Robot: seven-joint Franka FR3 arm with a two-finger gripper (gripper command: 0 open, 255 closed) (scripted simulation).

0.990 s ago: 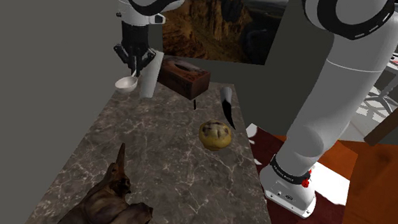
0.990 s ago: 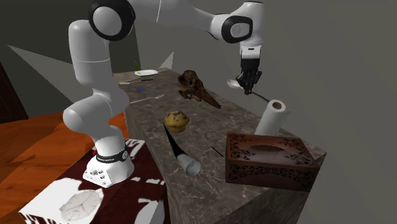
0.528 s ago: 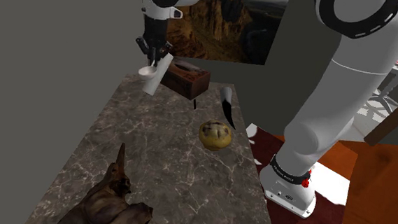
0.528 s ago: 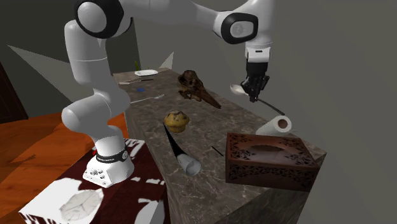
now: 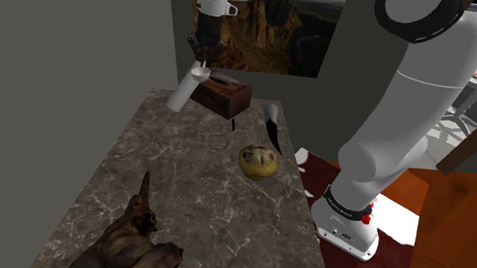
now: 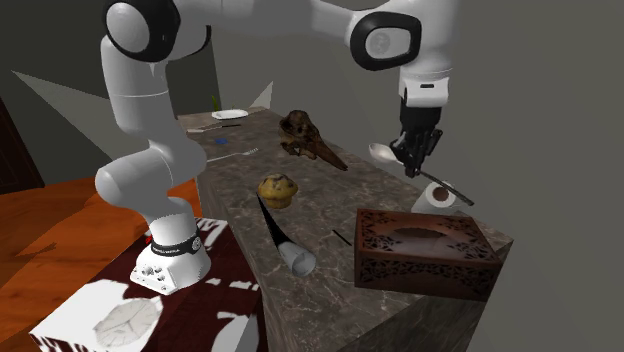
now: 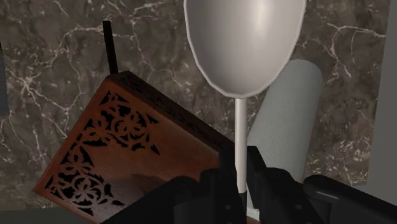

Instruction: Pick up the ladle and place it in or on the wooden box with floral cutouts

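Pale grey and smooth, the ladle hangs in the air above the far end of the marble counter, its thin handle clamped between the fingers of the black gripper. The wrist view looks down along it: the bowl sticks out ahead of the gripper over bare counter, and the handle runs back between the fingers. The wooden box sits below and to one side of that handle, its fretwork lid turned at an angle, with one corner almost under the gripper. A paper roll stands tilted on the handle's other side, just beside the box.

The coming move turns on that offset, as I judge it. The ladle needs to travel sideways across its own long axis, toward the middle of the lid, and then come down. The second exterior view adds what the wrist view cannot give. There is clear air between ladle and box, the handle's tail pokes out behind the gripper and slants down over the roll, and the box stands nearer that camera than the gripper. In the shoulder view the bowl shows against the roll's upper end, just beside the box.
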